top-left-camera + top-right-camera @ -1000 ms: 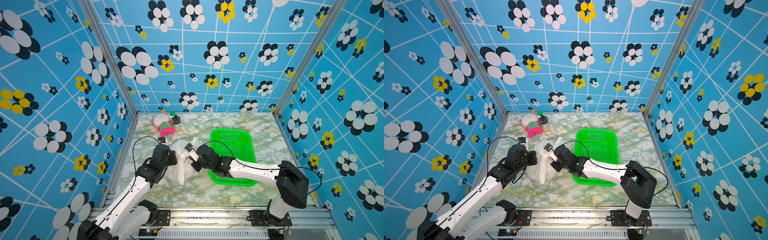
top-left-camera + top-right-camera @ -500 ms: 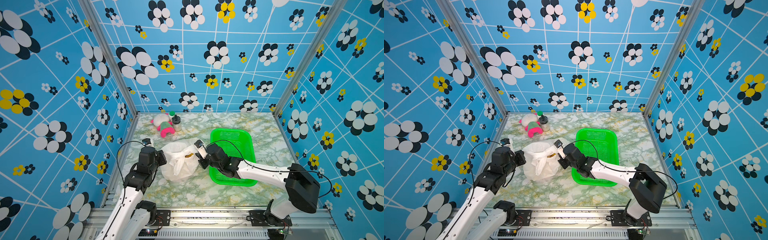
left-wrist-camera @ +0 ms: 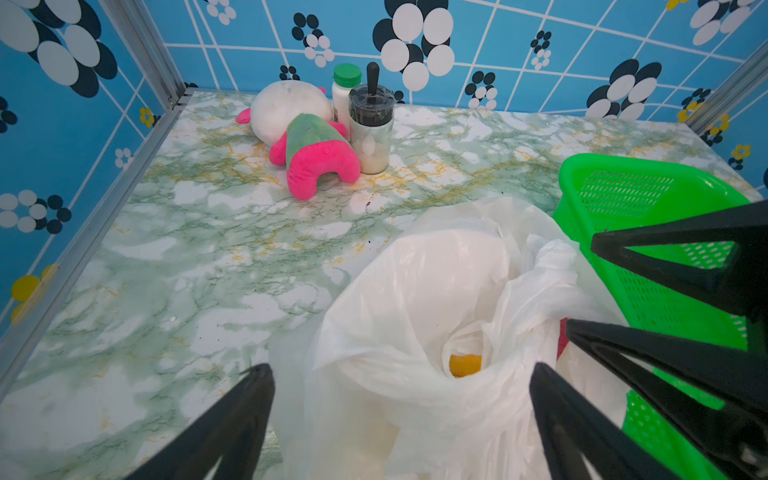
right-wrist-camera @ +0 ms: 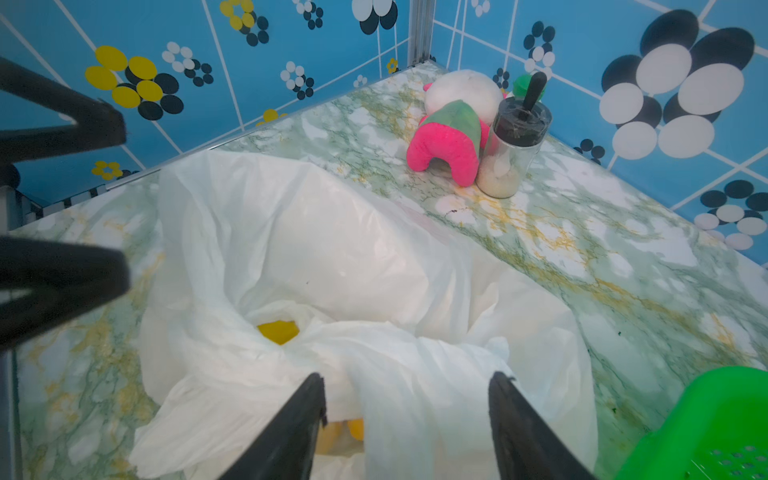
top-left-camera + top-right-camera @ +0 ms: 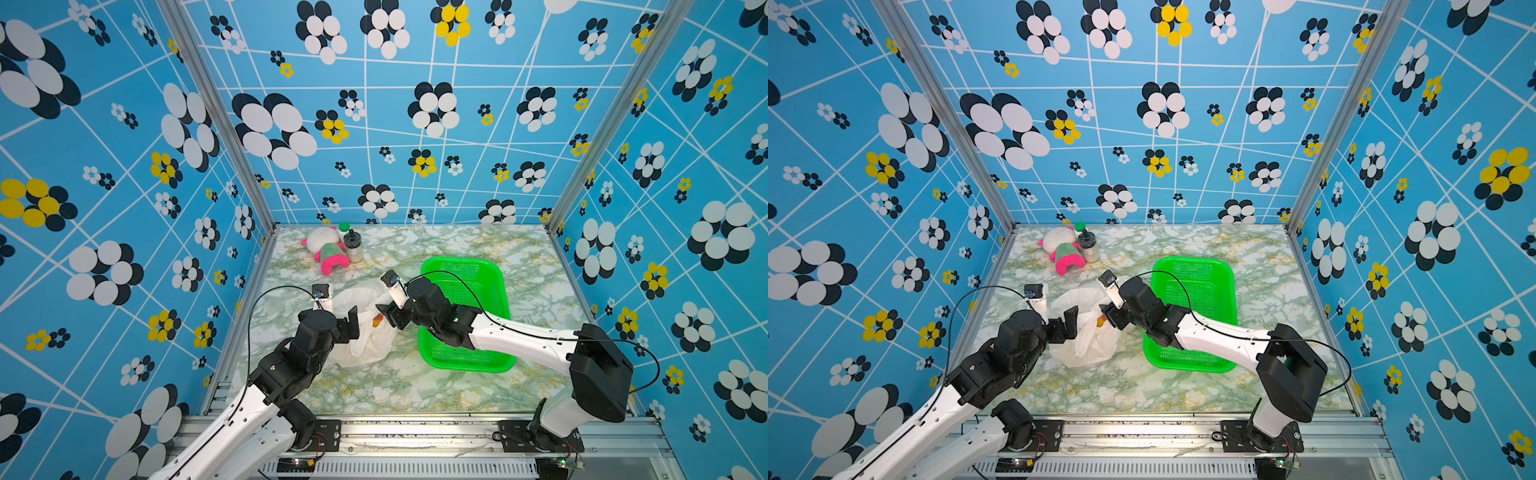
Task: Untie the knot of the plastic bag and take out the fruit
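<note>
Left of centre on the surface (image 5: 415,390), you've got the plastic bag (image 5: 365,345) slumped just beside the green basket (image 5: 500,291), w/ both claws at its top.

L claw (image 5: 348,327) is at the bag's left side. In the left wrist view its fingers (image 3: 249,399) stand wide apart w/ the bag rim btw them, clamped on nothing. R claw (image 5: 386,318) reaches in from the basket side. In the right wrist view its fingers (image 4: 299,415) are also apart. A loose strip of bag film runs btw them but isn't pinched.

Bag mouth gapes upward. You can see one piece of the fruit (image 3: 465,365) down inside, yellow, and it also shows in the right wrist view (image 4: 278,331). In both top views an orange-yellow bit shows at the opening, right by the R claw. Can't tell how many pcs are in there, since the film hides the rest. Basket has no fruit in it.

Far back-left corner: plush toy (image 5: 328,251) lying down, touching a dark-lidded jar (image 5: 353,249), w/ a green-capped bottle (image 5: 343,228) just behind. All are well apart from the bag.
</note>
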### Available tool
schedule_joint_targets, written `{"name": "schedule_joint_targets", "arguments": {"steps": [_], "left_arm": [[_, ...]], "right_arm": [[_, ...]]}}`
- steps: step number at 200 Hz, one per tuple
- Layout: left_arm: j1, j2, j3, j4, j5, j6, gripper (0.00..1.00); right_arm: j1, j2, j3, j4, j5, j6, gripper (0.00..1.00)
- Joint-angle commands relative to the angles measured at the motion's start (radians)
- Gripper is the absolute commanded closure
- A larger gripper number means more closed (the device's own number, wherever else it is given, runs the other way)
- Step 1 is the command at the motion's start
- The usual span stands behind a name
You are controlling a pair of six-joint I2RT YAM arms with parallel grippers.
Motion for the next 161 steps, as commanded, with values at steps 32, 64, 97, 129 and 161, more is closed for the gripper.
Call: {"name": "schedule_joint_targets", "arguments": {"steps": [32, 64, 97, 129, 161], "left_arm": [[-0.101, 0.059, -0.028, 0.062, -0.104, 0.083, 0.02], [-0.111, 0.084, -0.053, 0.062, -0.077, 0.066, 0.01], [-0.111, 0.087, -0.088, 0.063, -0.07, 0.048, 0.01], [-0.111, 0.085, -0.099, 0.055, -0.034, 0.038, 0.01], [-0.11, 0.117, -0.113, 0.082, -0.044, 0.041, 0.01]], "right_arm": [[0.007, 0.051, 0.051, -0.085, -0.03, -0.04, 0.39], [0.006, 0.062, 0.04, -0.091, -0.009, -0.031, 0.43], [0.006, 0.056, 0.028, -0.086, -0.002, -0.013, 0.81], [0.005, -0.004, -0.019, -0.046, -0.022, 0.011, 0.98], [0.006, -0.051, -0.044, -0.032, -0.053, 0.02, 1.0]]}}
